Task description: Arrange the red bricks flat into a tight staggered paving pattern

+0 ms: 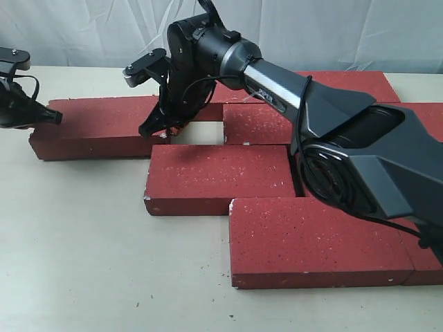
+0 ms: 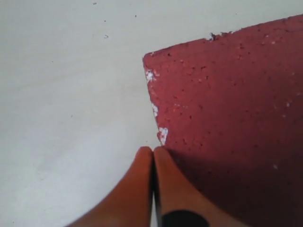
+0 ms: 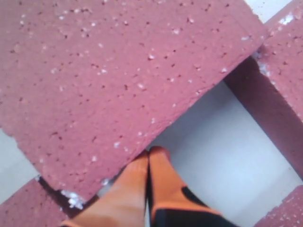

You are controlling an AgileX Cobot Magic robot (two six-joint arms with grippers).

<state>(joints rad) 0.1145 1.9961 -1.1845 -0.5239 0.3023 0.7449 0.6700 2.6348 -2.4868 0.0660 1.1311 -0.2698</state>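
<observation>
Exterior view: shows the bricks (image 1: 214, 176) lying flat on the table (image 1: 76, 263) in stepped rows, with most butted tight, so looks well along. Leaves one open gap (image 1: 197, 133) in the second row, between the left brick (image 1: 97, 128) and its neighbour. Probably calls for sliding that brick right to close up, and perhaps a last squaring of the rows. Catches the left gripper (image 1: 54, 117) at the outer end of the left brick and the right gripper (image 1: 158, 128), reaching across the middle, at the end by the gap. Left wrist view: finds the left gripper (image 2: 152, 150) with orange fingers pressed together, holding nothing, tips touching the brick's end just beside a chipped corner, with bare table alongside. Reads as a push, not a grasp. Right wrist view: finds the right gripper (image 3: 149, 152) likewise closed and empty, tips against the brick's edge at the border of the gap, with table visible through the opening and more bricks close around. Cannot tell from any view whether either tip bears hard on the brick or merely rests there.
</observation>
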